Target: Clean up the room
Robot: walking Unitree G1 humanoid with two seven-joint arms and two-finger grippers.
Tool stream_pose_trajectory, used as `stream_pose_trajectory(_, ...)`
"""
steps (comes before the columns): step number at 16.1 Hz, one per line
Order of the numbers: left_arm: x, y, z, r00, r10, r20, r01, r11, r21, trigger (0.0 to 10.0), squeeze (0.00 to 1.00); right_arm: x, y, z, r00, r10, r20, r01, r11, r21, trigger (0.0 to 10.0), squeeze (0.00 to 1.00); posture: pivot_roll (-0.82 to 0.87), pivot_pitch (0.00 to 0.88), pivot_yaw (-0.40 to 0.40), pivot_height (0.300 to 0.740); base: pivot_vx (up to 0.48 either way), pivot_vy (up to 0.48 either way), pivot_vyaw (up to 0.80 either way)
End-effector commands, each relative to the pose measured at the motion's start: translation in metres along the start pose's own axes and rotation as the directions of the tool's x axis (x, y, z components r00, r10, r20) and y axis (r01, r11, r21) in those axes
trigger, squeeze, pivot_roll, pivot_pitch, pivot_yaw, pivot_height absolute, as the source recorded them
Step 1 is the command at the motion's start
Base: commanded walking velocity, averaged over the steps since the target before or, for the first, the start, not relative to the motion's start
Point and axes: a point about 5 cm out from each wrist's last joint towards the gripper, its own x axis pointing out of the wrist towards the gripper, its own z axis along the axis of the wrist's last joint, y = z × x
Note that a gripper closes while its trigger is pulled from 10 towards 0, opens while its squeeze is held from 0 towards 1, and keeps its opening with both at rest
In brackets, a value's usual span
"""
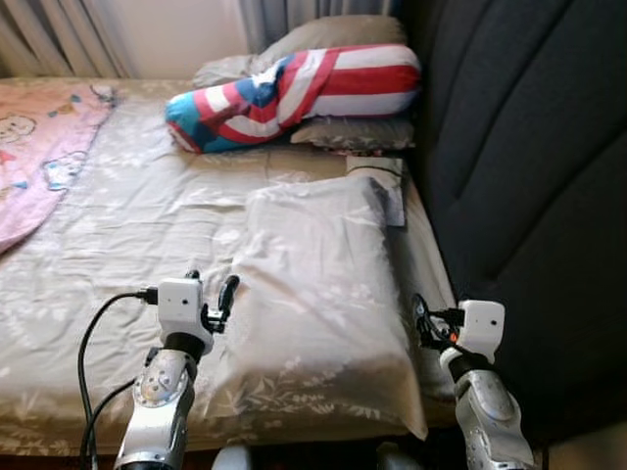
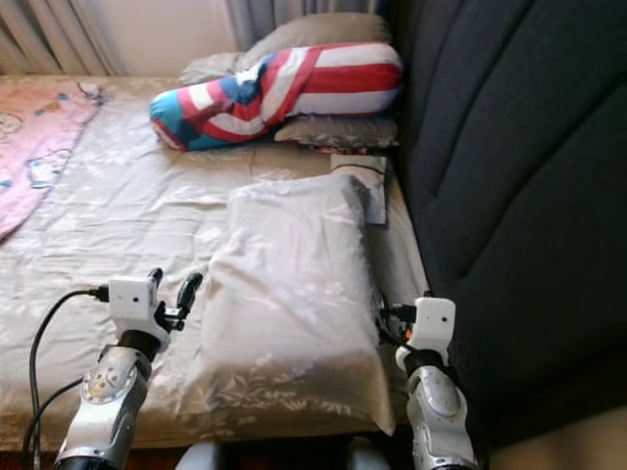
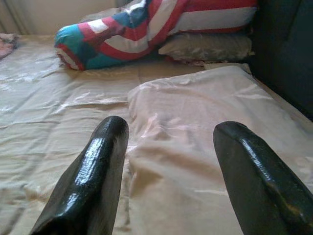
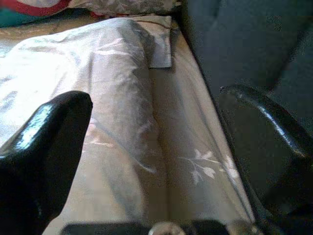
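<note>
A beige floral pillow lies on the bed's matching sheet, close to the right side. My left gripper hovers at the pillow's left edge, open, with nothing between its fingers. My right gripper is at the pillow's right edge, beside the dark padded panel, and stands open and empty as well; the right wrist view shows its fingers framing the pillow and the sheet. A stars-and-stripes pillow rests at the far end of the bed.
Grey pillows lie under and behind the striped one. A pink printed blanket covers the bed's far left. A dark upholstered panel runs along the right. A small flat white-and-dark item lies beyond the beige pillow. Black cable loops by my left arm.
</note>
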Motion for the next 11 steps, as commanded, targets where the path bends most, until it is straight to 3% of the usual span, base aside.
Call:
stream_pose_trajectory(1, -0.0008, -0.0007, 0.0010, 1.000, -0.002, 0.009, 0.002, 1.000, -0.011, 10.0, 0.00, -0.0019, -0.0017, -0.0016, 1.000, -0.010, -0.005, 0.010, 1.000, 0.005, 10.0, 0.00, 0.00, 0.125, -0.025, 0.667, 0.000, 0.000, 0.00)
stream_pose_trajectory(11, -0.0009, -0.0014, 0.0010, 1.000, -0.009, 0.008, 0.009, 1.000, -0.021, 10.0, 0.00, -0.0014, -0.0007, -0.0039, 0.999, -0.009, -0.031, 0.009, 1.000, -0.002, 10.0, 0.00, -0.01, 0.128, -0.023, 0.667, 0.000, 0.000, 0.00)
